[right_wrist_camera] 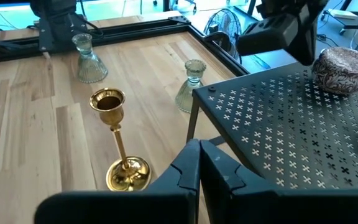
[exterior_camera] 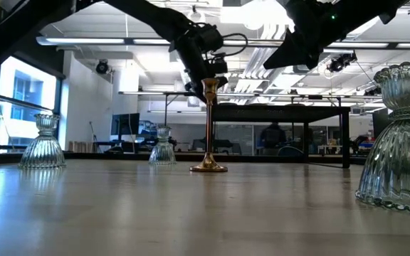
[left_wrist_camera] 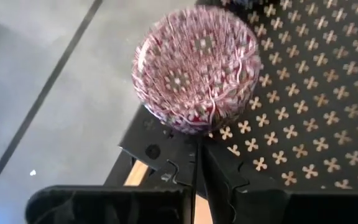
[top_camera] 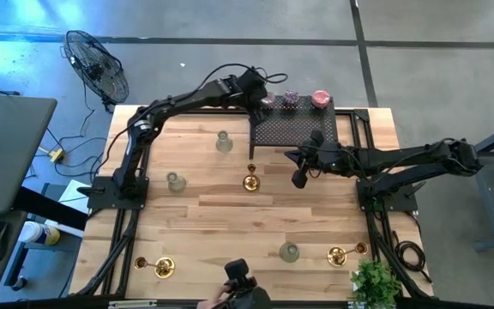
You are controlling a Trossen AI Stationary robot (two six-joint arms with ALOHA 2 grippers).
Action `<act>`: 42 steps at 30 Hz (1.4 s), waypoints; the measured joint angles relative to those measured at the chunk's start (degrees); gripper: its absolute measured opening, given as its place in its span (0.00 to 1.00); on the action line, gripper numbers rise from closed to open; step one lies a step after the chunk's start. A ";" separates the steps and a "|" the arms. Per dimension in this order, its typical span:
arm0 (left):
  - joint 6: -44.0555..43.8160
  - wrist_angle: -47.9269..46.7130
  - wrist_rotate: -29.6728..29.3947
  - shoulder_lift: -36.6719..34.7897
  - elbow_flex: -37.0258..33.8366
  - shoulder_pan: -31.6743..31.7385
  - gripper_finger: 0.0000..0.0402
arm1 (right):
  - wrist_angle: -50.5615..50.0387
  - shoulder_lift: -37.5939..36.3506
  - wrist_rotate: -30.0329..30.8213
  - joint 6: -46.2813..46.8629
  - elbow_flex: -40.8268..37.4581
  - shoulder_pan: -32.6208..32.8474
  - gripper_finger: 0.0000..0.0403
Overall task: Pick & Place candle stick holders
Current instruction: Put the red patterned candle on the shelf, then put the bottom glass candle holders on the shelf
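A black perforated rack [top_camera: 303, 129] stands at the table's far side with three squat patterned cups on its far edge: a pink-purple one [top_camera: 268, 103], a purple one [top_camera: 292, 97] and a pink one [top_camera: 320, 99]. My left gripper [top_camera: 261, 96] is shut at the rack's far left corner, beside the pink-purple cup [left_wrist_camera: 194, 68]. My right gripper [top_camera: 299, 180] is shut and empty over the rack's near edge [right_wrist_camera: 229, 99]. A brass holder [top_camera: 250, 181] stands upright on its round base to its left. Pale-green glass holders [top_camera: 223, 142] [top_camera: 176, 181] [top_camera: 289, 251] and brass holders [top_camera: 163, 266] [top_camera: 337, 255] stand on the table. My left gripper's shut fingertips [left_wrist_camera: 188, 149] stand right at the side of the pink-purple cup, which sits on the rack's corner. I cannot tell whether they touch it.
A green plant [top_camera: 374, 283] stands at the near right corner. A dark camera [top_camera: 238, 279] sits at the near edge. A fan [top_camera: 97, 64] stands on the floor beyond the far left corner. Bare wood lies between the holders at the table's middle.
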 joint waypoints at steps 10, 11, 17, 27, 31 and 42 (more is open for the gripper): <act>-0.73 -4.45 -1.25 -6.52 -1.96 0.15 0.01 | -0.72 -0.20 -0.17 0.26 0.00 0.70 0.00; -0.92 -2.97 -0.71 -8.07 -3.92 0.10 0.01 | -0.72 -0.25 0.32 0.27 0.00 1.35 0.00; -1.38 16.18 3.38 -21.99 -27.67 -1.14 0.00 | -0.37 -0.57 4.57 0.27 0.00 7.47 0.00; -5.96 43.25 12.83 -50.07 -64.50 -1.75 0.00 | -0.41 0.48 7.28 1.45 3.89 14.44 0.00; -7.62 37.30 18.58 -59.06 -67.85 -1.94 0.00 | -1.28 3.19 8.11 1.65 6.59 15.98 0.00; -2.48 41.03 24.81 -79.90 -81.94 -2.16 0.00 | -0.79 13.99 7.79 6.39 11.13 18.11 0.00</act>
